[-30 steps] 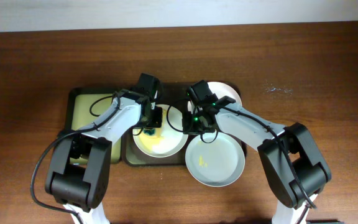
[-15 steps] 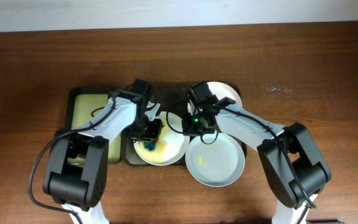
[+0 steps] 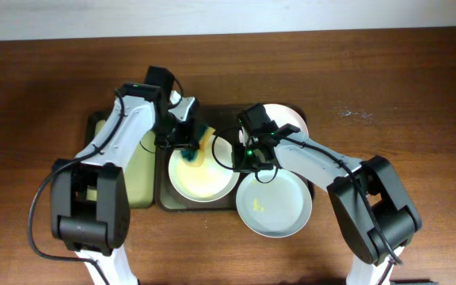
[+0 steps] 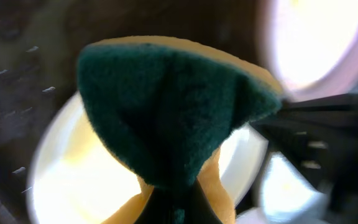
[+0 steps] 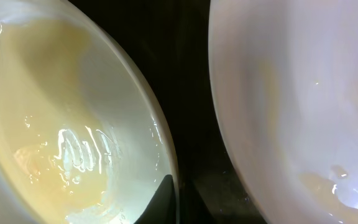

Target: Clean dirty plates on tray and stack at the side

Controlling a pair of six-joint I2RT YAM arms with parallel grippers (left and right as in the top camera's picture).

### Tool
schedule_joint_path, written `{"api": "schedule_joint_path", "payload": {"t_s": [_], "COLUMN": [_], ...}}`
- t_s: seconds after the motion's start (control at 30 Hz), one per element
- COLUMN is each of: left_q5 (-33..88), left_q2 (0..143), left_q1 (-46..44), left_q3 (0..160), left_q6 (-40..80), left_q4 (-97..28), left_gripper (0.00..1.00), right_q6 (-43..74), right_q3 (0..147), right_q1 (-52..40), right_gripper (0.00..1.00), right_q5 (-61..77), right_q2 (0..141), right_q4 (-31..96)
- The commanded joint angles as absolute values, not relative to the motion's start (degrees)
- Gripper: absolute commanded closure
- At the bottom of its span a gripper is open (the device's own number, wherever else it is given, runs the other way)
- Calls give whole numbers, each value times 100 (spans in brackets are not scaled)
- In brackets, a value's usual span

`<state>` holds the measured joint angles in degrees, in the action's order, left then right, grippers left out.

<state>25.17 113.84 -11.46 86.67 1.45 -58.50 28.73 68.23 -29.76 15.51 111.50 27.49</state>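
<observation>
Since half a second ago the left arm (image 3: 125, 127) has pulled back from the center of the middle plate (image 3: 204, 178) toward its far-left rim, its elbow now swung out over the small black tray (image 3: 93, 120) with yellow lining. From its base the arm runs away along the counter (image 3: 38, 71), then folds back and down toward the plate. The left fingers (image 4: 176, 210) are clamped on a sponge (image 4: 173, 106), bent over, its green scouring face toward the wrist camera and its yellow side at the edges. Whether the sponge touches the plate cannot be told.

The middle plate lies flat, face up, on the left part of the dark tray (image 3: 222, 119), its inside wet and yellowish. The tray's long axis runs left to right, parallel to the counter's back edge.

The right arm (image 3: 323, 162) has not moved: it stretches from its base at the near right across to the tray, wrist turned down. The right fingers (image 5: 161, 198) are pinched on the middle plate's right rim, one inside and one outside.

The near plate (image 3: 279, 210) sits just right of the middle one, overhanging the tray's front edge, with a small yellow smear (image 3: 258, 207). The far plate (image 3: 290, 119) lies at the tray's back right, partly under the right arm.
</observation>
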Motion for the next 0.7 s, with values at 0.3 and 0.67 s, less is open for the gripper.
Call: {"api": "schedule_joint_path", "payload": {"t_s": [0.3,0.67], "left_q5": [3614,-956], "left_q2": [11268,8602], "left_q1": [-1892,576], "left_q3": [6689,8449], "left_q6": [309,1907], "left_q4": [-4735,-6569], "left_gripper": [100,100], "right_q6": [2923,2923], "right_q3": [6729,6729], "right_q1": [-2965,-2965], "right_gripper": [96,65], "right_q5": [1352,1352], "right_q2": [11290,11292], "right_q4": [2762,2974]}}
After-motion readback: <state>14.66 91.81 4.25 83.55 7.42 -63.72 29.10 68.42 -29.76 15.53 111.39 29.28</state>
